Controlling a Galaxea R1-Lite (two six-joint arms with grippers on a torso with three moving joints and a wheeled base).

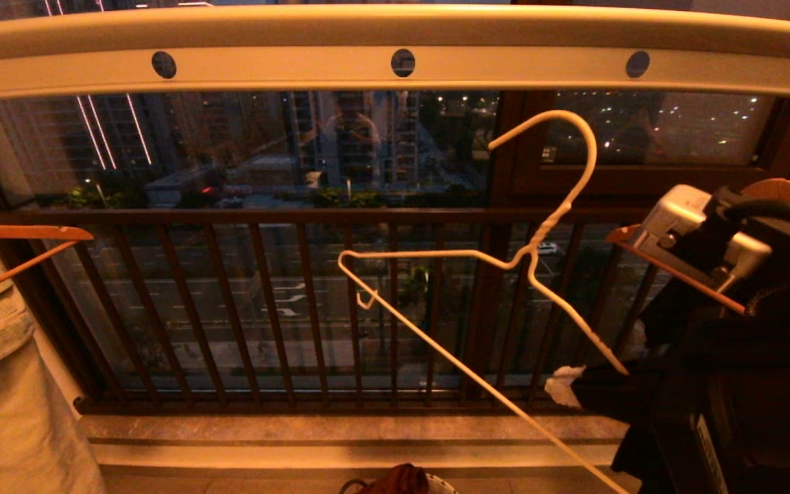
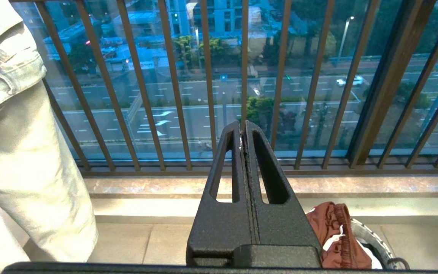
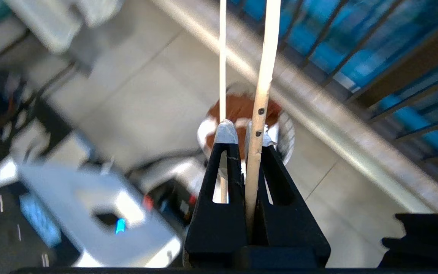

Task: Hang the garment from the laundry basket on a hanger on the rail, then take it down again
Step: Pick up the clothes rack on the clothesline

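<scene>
White wire hanger [image 1: 477, 274] is off the rail [image 1: 395, 68], pinched in my right gripper [image 3: 243, 140], while the garment [image 2: 337, 236] is waiting in the laundry basket [image 2: 375, 239] below, so I am just starting; left gripper [image 2: 243, 129] pressed together.

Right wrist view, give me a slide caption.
Right pincer shut on the white wire hanger, above the shorts in the laundry basket.

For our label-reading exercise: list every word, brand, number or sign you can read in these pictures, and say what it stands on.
None can be read.
Black equipment at the head view's lower right: pale marking, too small to read.
Road beyond the railing: painted arrows only, no words.
</scene>
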